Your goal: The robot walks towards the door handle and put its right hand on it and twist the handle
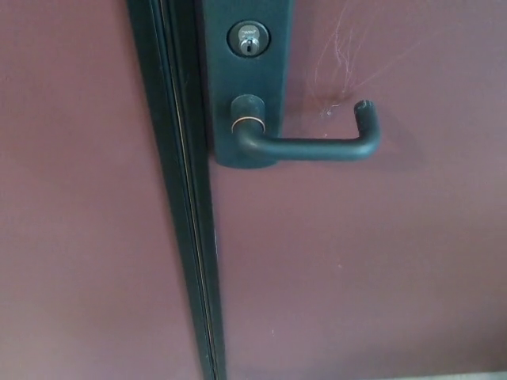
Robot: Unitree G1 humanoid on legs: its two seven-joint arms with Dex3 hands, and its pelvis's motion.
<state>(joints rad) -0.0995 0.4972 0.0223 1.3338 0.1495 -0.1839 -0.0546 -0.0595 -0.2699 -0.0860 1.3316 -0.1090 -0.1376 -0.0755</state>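
Risk lies in a blind reach: neither hand is in view, so finger state cannot be told, and the right hand may miss the horizontal lever handle (313,146) below the keyhole (248,38).

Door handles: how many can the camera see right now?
1. The dark lever door handle sticks out to picture right from the backplate, just below the keyhole. Anything beyond the frame stays unseen.
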